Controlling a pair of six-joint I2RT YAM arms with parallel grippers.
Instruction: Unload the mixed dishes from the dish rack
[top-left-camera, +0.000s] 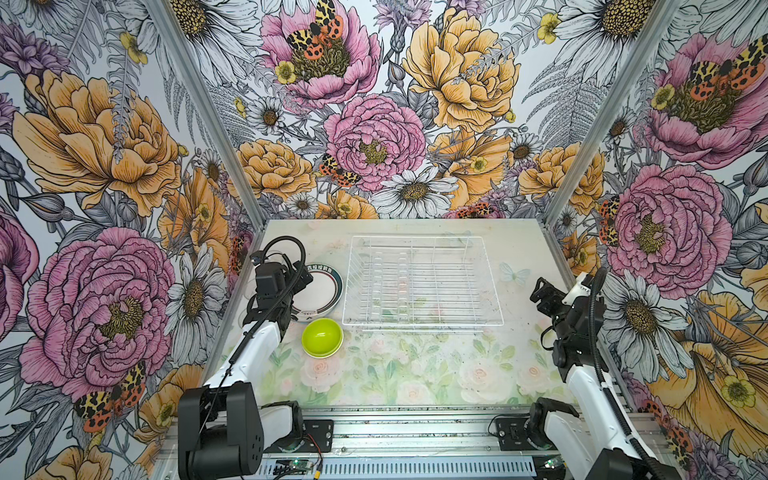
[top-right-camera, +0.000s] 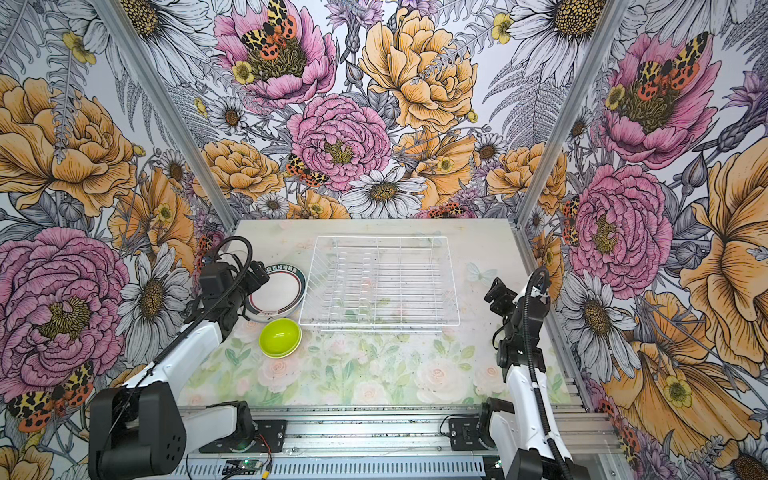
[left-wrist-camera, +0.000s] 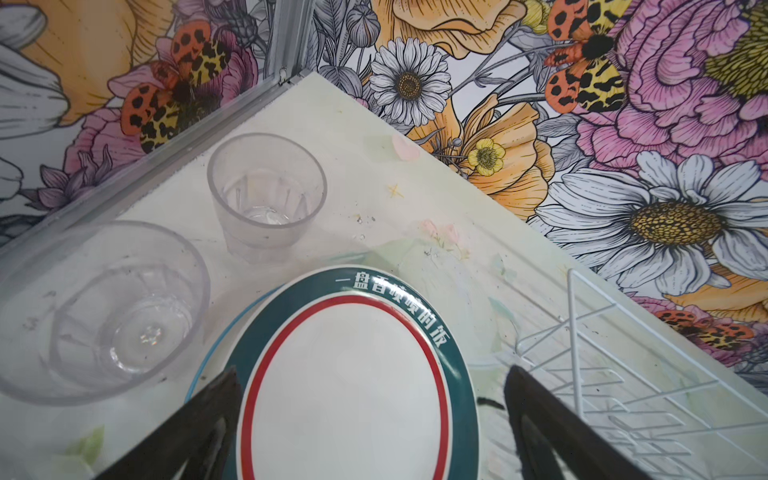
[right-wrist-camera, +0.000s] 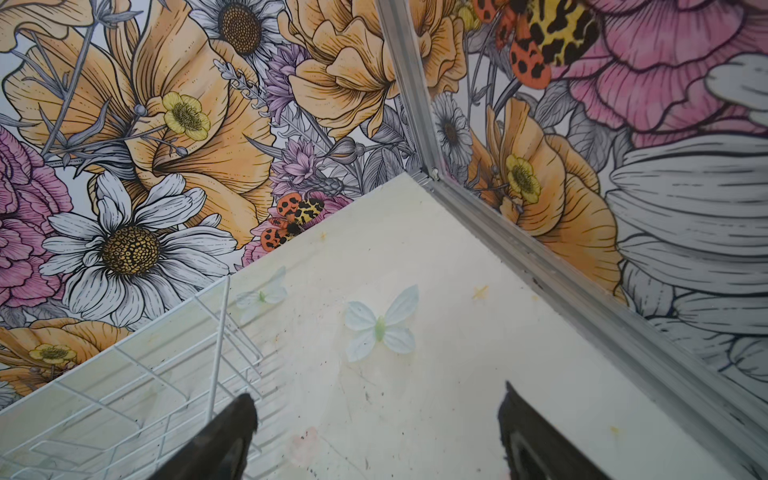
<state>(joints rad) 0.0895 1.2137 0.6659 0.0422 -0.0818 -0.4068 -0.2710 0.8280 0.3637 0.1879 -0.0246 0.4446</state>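
Closest in, the lime-green plastic bowl (top-left-camera: 322, 337) sits on the table (top-left-camera: 415, 374). Just past it the left pincer (left-wrist-camera: 372, 374) is spread wide over the round white plate with teal-and-red rim (left-wrist-camera: 353, 399), gripping nothing. The right pincer (right-wrist-camera: 378, 395) is wide too, empty, beside the white wire dish rack (top-left-camera: 415, 324). Two clear plastic tumblers (left-wrist-camera: 266, 195) stand beside the plate by the wall.

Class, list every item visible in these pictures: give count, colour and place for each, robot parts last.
dish rack: one, white wire, centre-back of table, empty
plate: one, white with teal-and-red rim, left of the rack; a pale-blue edge shows beneath
bowl: one, lime green, in front of the plate
tumblers: two, clear, upright, near the left wall beside the plate
table: one, pale floral print, under everything
left gripper: one, black, open, above the plate
right gripper: one, black, open, over bare table right of the rack
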